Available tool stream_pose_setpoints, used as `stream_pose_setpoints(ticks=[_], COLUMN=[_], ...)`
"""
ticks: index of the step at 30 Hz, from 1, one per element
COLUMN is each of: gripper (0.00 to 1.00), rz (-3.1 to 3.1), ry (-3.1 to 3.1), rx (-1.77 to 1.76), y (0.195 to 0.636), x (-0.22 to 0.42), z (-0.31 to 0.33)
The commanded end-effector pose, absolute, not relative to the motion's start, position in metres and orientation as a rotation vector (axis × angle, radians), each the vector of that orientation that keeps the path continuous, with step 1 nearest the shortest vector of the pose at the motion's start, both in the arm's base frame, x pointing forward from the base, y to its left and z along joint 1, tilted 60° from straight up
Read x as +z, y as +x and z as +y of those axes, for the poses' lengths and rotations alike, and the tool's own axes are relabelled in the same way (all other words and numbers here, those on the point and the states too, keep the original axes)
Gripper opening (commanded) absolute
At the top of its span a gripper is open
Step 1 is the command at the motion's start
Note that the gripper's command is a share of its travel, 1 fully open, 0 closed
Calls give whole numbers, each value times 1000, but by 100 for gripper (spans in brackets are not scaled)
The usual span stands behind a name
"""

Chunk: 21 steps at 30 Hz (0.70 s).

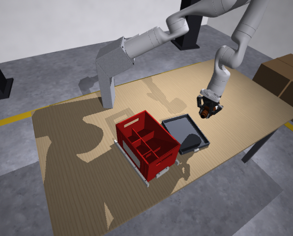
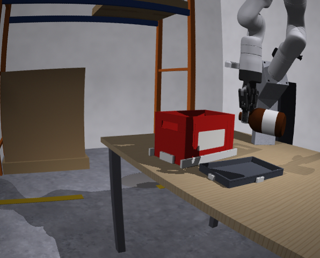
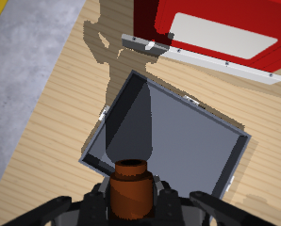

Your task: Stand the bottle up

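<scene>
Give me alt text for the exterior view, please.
The pincer grips a brown bottle by its neck, holding it on its side in the air above the table. Below it lies a dark grey tray, beside a red crate.

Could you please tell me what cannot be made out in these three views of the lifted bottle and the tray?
- Top view: most of the bottle is hidden by the gripper above it.
- Wrist view: the bottle's body and label are cut off by the lower edge; only its neck shows.
- Exterior view: the tray floor's near part is hidden by its own wall.
- Exterior view: the crate compartments are hidden by its walls.
</scene>
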<state>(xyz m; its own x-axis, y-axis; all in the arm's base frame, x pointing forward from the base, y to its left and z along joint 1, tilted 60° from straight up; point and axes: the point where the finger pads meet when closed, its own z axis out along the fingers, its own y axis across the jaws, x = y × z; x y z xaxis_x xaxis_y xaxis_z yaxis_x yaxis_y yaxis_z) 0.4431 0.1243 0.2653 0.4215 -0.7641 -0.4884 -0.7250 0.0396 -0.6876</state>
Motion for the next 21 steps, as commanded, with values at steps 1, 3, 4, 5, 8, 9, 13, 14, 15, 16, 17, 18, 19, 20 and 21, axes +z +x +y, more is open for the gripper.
stream_pose_setpoints(ticks=[1,3,4,5,8,9,13,14,15,16,17,18,19,20,21], gripper=[0,0,0,0,0,0,0,0,0,0,0,0,0,0,0], rz=[1317,1328,1333,1338,1353,1357,1365,1369,1372,1374,1377,1379,1380,1382,1383], ry=[-1700,-1703,-1704,-1705,-1708,-1709,-1710,-1711,-1711,-1712,-1712,-1713,-1713,-1713,-1714], rx=[-72,-84,-90,-96,-113,-118,-128,-132,-136,-139,-142,-144,-146,-147,-149], y=[442,442,442,442,442,442,441,441,441,441,441,441,441,441,441], x=[266,267,267,267,266,266,266,266,266,266,266,266,266,266,266], z=[125,125,125,125,125,125,125,125,125,125,125,124,124,124,124])
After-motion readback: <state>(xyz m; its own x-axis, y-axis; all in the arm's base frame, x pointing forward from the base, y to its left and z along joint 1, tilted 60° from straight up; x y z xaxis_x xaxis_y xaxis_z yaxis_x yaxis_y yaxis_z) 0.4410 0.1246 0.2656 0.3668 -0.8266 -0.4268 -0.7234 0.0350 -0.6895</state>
